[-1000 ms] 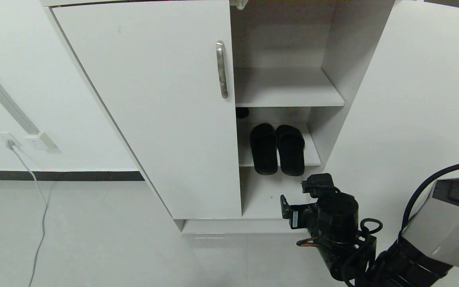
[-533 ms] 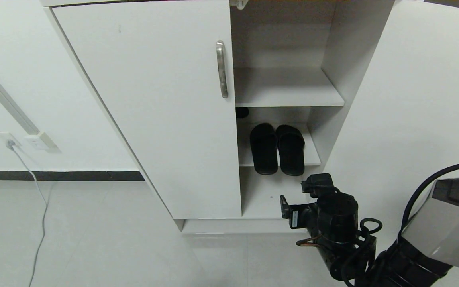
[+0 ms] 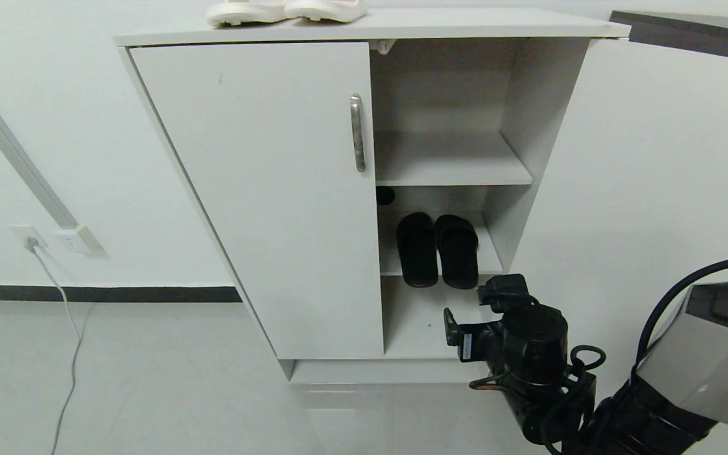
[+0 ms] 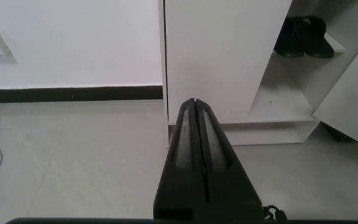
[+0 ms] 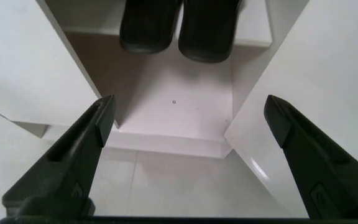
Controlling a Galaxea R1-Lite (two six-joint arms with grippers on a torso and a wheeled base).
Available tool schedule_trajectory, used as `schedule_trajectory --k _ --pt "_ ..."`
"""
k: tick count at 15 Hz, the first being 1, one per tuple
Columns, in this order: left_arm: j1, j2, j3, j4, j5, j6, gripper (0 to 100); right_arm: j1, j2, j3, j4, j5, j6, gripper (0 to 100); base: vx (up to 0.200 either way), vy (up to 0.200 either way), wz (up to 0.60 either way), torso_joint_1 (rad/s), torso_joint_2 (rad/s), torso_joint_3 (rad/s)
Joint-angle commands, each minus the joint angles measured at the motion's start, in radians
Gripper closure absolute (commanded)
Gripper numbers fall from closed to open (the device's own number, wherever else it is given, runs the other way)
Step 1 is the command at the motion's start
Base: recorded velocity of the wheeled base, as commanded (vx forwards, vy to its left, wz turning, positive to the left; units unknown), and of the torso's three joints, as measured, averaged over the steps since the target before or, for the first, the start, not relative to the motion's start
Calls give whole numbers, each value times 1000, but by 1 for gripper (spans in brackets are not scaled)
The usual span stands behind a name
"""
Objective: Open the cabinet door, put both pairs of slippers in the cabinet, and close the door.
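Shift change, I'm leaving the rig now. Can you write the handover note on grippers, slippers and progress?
Left gripper: shut, empty, facing the closed left door.
Right gripper: open, empty, in front of the cabinet's bottom compartment.
Done: right door open; black slippers on the lower shelf.
Left: light slippers lie on the cabinet top; put them inside, then close the door.

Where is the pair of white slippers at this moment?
In the head view, the white slippers lie on top of the cabinet, above its closed left door, not yet inside.
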Motion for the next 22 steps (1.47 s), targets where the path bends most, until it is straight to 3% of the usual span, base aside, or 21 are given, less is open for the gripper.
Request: schedule_trajectory --k 1,14,22 --pt "0 2 0 0 0 1 100 0 4 -1 0 -2 0 0 0 0 0 7 2 212" --pt "0 2 0 0 4 -2 100 -1 4 7 0 -2 -7 0 0 0 0 2 1 58" --pt "0 2 0 0 4 -3 100 -1 8 9 -2 -2 -7 0 0 200 0 5 1 2"
